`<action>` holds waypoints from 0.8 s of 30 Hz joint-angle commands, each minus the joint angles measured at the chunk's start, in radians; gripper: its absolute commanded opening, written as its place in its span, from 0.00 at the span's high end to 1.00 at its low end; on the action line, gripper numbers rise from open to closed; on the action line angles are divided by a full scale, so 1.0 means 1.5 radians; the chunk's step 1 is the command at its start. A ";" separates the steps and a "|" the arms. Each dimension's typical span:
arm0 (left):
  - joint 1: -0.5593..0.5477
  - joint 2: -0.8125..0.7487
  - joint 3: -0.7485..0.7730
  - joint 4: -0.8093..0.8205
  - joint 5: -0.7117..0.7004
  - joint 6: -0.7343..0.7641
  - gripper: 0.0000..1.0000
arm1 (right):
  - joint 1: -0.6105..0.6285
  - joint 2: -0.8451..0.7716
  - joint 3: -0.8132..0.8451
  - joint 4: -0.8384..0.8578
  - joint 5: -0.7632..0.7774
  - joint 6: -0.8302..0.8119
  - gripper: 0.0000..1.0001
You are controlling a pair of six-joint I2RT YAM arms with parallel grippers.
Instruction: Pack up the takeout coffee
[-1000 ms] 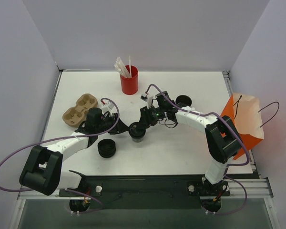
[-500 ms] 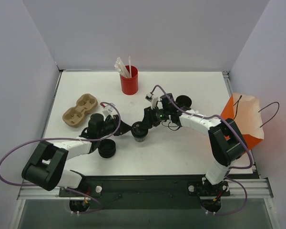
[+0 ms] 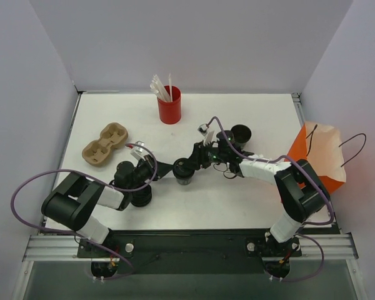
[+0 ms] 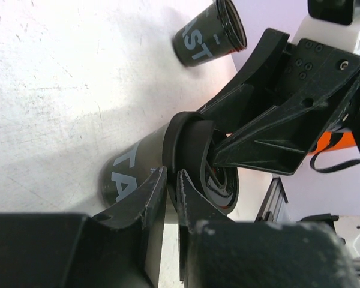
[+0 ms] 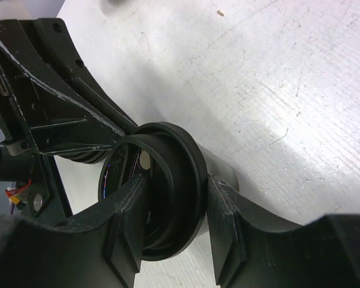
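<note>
Well, you have a white worktop [image 3: 250,200] with pale walls [image 3: 194,44] on three sides. An orange bag [image 3: 322,162] is at its right edge, and a red cup [image 3: 169,107] of straws stands at the far side. The coffee cup [image 3: 183,172] is in the middle, with a black lid on top. Your right gripper [image 5: 177,222] squeezes the cup at its lid, one finger on top and the other at the outside of the rim. Your left gripper [image 4: 171,180] is just left of the cup, jaws nearly together, tips at the lid's edge. You cannot tell if it pinches the lid.
</note>
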 commanded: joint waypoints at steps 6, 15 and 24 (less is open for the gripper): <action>-0.094 0.096 -0.091 -0.144 -0.014 0.012 0.83 | 0.031 0.053 -0.116 -0.069 0.143 -0.029 0.73; -0.104 0.239 -0.135 0.105 0.023 -0.046 0.76 | 0.030 0.043 -0.115 -0.083 0.148 -0.028 0.73; -0.071 0.066 -0.083 -0.070 0.030 0.011 0.59 | 0.026 0.020 -0.103 -0.135 0.156 -0.045 0.73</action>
